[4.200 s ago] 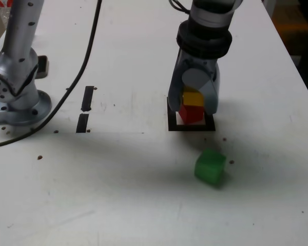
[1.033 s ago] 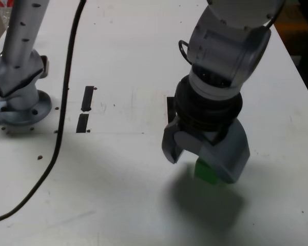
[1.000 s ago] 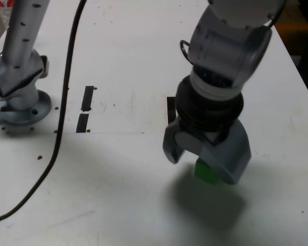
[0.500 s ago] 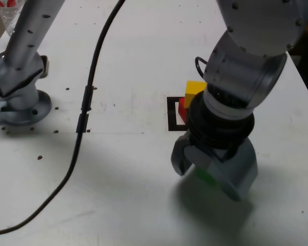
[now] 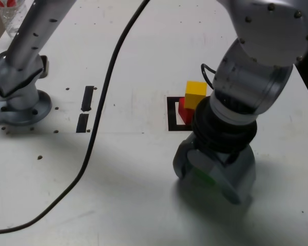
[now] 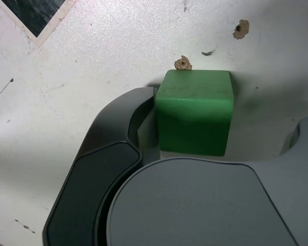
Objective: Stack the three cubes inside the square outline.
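On desk (image 5: 133, 169): yellow cube (image 5: 195, 94) atop red cube (image 5: 183, 108) inside square outline (image 5: 173, 114); two of three stacked. Green cube (image 6: 195, 111) left, sits on desk near outline, on camera side in exterior view. Gripper (image 5: 211, 173) lowered over it, jaws spread wide either side, one beside cube, grip not yet made. Lift and placement remain. No readable writing or brand visible.

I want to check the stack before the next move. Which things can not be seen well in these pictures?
- Green cube: in the exterior view only a sliver shows under the end effector.
- Red cube: mostly hidden behind the arm and the yellow cube.
- Square outline: its right part is covered by the arm in the exterior view.
- Whether the fingers touch the green cube: the wrist view does not settle it.
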Tool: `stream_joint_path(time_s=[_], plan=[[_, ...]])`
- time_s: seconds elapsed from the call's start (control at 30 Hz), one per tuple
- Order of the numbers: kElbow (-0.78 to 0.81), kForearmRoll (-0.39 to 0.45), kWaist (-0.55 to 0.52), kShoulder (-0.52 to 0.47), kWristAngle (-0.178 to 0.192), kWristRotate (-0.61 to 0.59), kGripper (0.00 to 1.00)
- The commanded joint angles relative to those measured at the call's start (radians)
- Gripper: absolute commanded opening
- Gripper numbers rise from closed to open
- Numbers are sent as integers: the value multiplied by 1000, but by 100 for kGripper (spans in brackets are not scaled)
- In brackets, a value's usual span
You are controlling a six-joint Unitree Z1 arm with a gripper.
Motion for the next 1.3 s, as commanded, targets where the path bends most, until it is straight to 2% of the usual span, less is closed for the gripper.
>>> stream_joint_path(time_s=[0.0, 0.13, 0.3, 0.4, 0.5, 0.87, 1.27], plan=[[-5, 6, 5, 4, -7, 2, 86], [-5, 17, 8, 5, -18, -1, 68], [-6, 18, 8, 3, -23, -8, 34], [-7, 13, 8, 2, -24, -7, 25], [-7, 10, 8, 1, -24, -7, 22], [-3, 14, -1, -30, -12, -23, 22], [11, 116, -7, -217, 55, -89, 22]])
